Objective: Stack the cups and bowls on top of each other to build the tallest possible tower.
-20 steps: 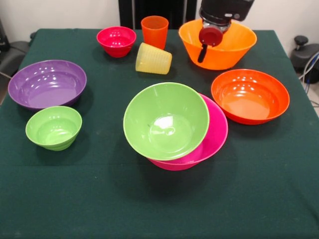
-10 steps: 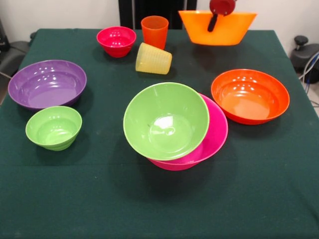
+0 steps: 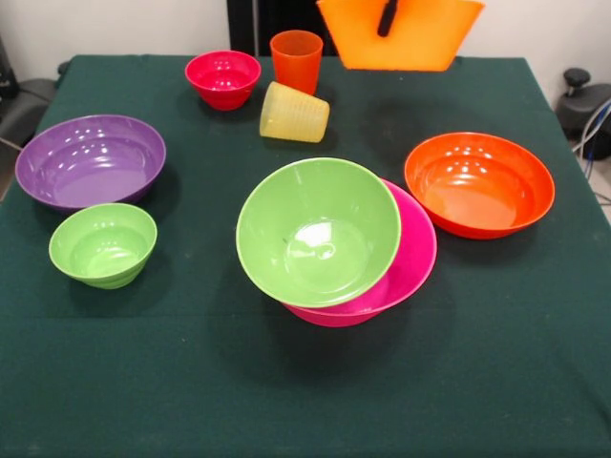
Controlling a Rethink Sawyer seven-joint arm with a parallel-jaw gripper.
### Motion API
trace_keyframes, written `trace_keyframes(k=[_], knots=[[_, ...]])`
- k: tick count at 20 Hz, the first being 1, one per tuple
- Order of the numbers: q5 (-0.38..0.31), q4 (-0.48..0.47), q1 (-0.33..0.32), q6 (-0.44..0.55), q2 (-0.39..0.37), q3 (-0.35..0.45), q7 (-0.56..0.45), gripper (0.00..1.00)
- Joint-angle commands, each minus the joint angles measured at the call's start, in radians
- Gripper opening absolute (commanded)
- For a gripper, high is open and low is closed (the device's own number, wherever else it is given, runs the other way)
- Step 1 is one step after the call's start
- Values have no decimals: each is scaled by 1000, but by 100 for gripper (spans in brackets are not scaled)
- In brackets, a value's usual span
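The yellow-orange bowl (image 3: 401, 40) hangs in the air above the table's far edge. My gripper (image 3: 387, 19) is shut on its rim; one black finger shows on the outer wall, and the rest is cut off by the picture's top. At the middle of the table the tower is a medium green bowl (image 3: 318, 232) leaning inside the large pink bowl (image 3: 412, 256). An orange cup (image 3: 296, 59) stands upright at the back, and a yellow cup (image 3: 294, 113) lies on its side in front of it.
A purple bowl (image 3: 91, 160) and a small green bowl (image 3: 102, 244) sit at the left. At the back left is a small red bowl (image 3: 222, 78), at the right an orange-red bowl (image 3: 479, 183). The green table cloth (image 3: 305, 391) covers the front.
The yellow-orange bowl has risen off the table in my gripper and shifted left. The gripper body has left the picture at the top. Nothing else moved.
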Motion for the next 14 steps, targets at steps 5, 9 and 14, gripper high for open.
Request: trace_keyframes(k=[5, 9, 14], knots=[[-162, -187, -182, 99, 32, 76, -103, 0], [-198, -205, -265, 25, 61, 139, -146, 0], [-247, -209, -297, -11, 55, 172, -152, 0]])
